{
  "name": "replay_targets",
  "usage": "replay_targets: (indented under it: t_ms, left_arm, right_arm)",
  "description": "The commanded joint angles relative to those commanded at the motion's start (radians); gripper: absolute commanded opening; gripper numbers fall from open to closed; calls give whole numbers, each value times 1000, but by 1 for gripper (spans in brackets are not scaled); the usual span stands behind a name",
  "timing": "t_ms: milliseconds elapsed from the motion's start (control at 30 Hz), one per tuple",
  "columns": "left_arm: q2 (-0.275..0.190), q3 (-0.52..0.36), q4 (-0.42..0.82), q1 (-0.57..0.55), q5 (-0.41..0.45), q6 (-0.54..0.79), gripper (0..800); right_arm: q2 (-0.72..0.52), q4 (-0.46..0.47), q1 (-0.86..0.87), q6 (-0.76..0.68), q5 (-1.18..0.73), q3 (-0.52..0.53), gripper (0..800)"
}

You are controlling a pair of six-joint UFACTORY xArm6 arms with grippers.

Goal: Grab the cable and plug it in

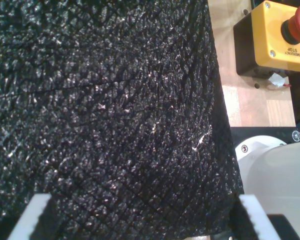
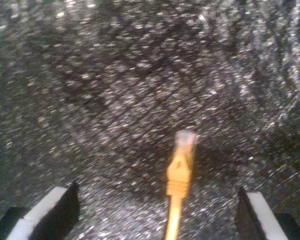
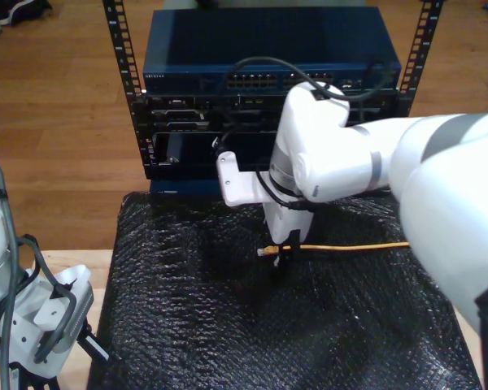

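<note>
My second claw (image 2: 155,212) hangs wide open just over the black textured mat (image 2: 115,100), one white-edged finger (image 2: 50,207) at each side with a broad gap between them, gripping nothing. In that gap lies the cable (image 2: 179,175): its clear plug points away from the claw, the yellow boot sits behind it, and the thin yellow-orange cord runs back under the camera. The plug is blurred, so no detail on it can be read.

In the exterior view this claw (image 3: 283,248) is at the end of the big white arm (image 3: 333,154) that reaches in from the exterior view's right. The cable (image 3: 342,245) lies flat on the mat (image 3: 228,325) covering the tabletop, running from the plug end at the claw straight off toward the exterior view's right. Behind the mat stands a rack (image 3: 268,89) of dark network gear with a row of ports along the blue unit on top; its small labels are too fine to read.

My first claw (image 1: 145,220) is also open, its two white fingers (image 1: 32,217) spread apart over the mat's edge and empty. Beside the mat sits a yellow box (image 1: 272,37) with a red button (image 1: 297,27), marked "EMERGENCY STOP", on bare wood (image 1: 250,100).
</note>
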State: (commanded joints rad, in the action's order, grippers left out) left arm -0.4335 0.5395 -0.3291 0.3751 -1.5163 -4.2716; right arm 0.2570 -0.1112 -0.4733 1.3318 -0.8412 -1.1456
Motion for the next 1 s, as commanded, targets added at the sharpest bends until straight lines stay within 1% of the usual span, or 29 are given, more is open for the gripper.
replay_targets:
  t_ms: [100, 200, 333, 533, 633, 867, 1000]
  left_arm:
    - [0, 0, 0, 0, 0, 0, 800]
    - [0, 0, 0, 0, 0, 0, 800]
    - [0, 0, 0, 0, -2, 0, 800]
    - [0, 0, 0, 0, -2, 0, 800]
    - [-2, 0, 0, 0, -3, 0, 800]
    - [0, 0, 0, 0, -5, 0, 800]
    - [0, 0, 0, 0, -5, 2, 800]
  right_arm:
    - [18, 38, -2, -35, 0, -15, 780]
    - [20, 91, -2, -80, -2, -15, 778]
    - [26, 135, -3, -123, 0, -8, 778]
    - [26, 138, -21, -137, 3, -5, 778]
    - [26, 140, -29, -146, 38, 2, 777]
    - [28, 141, -35, -149, 112, 43, 773]
    - [26, 147, -34, -176, 149, 64, 773]
